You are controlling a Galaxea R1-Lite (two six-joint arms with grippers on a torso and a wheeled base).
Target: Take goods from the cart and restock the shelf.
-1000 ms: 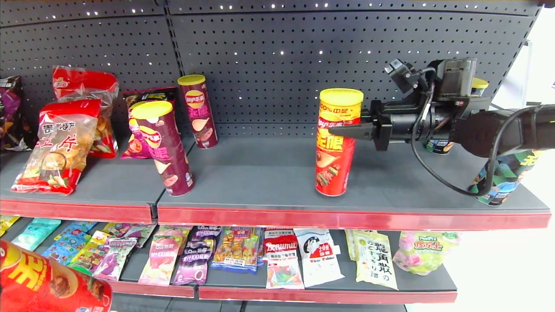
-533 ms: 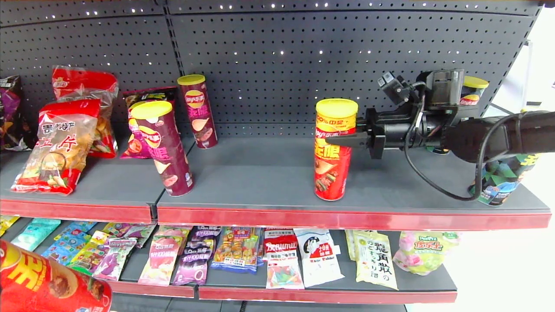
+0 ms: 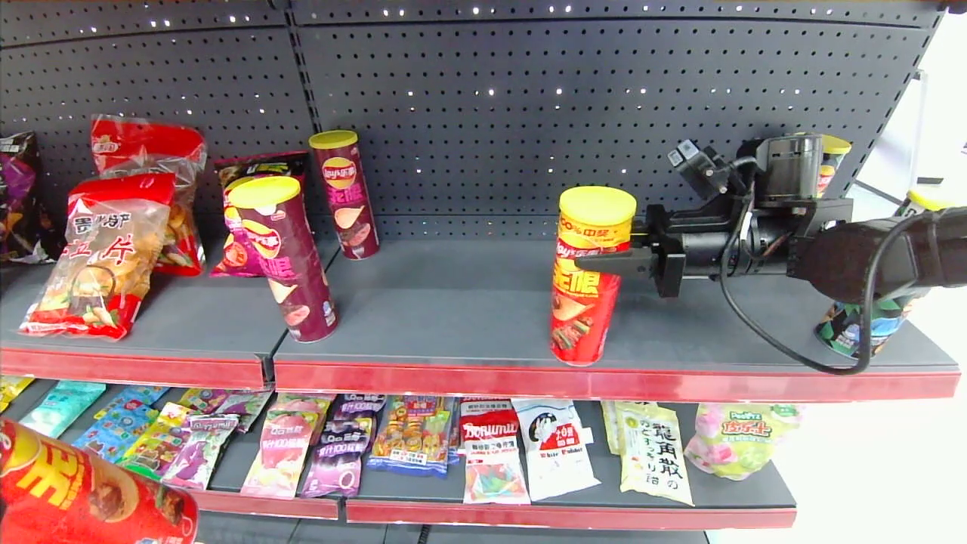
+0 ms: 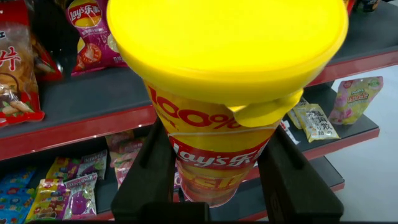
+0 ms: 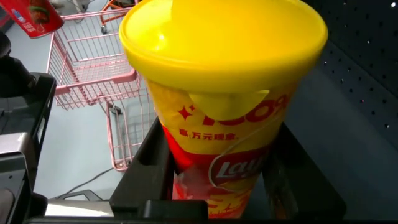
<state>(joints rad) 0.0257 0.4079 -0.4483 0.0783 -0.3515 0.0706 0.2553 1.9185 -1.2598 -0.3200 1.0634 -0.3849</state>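
Observation:
A red chip can with a yellow lid [image 3: 591,272] stands slightly tilted near the front edge of the upper shelf [image 3: 468,317]. My right gripper [image 3: 598,261] is shut on its upper half from the right. In the right wrist view this can [image 5: 224,112] sits between the black fingers [image 5: 149,180]. A second red can [image 3: 75,491] shows at the lower left of the head view. In the left wrist view that can [image 4: 217,124] is held below its yellow lid, with my left gripper [image 4: 217,183] shut on it in front of the shelves.
Two purple cans [image 3: 287,257] [image 3: 346,193] and snack bags [image 3: 106,249] fill the shelf's left part. A dark green can [image 3: 861,329] stands at the right end, behind my right arm. Candy bags [image 3: 491,446] line the lower shelf. A pink cart [image 5: 93,74] stands behind.
My right gripper has come down and toward the shelf's front with the red can, whose base now sits close to the red edge. The left arm has barely moved.

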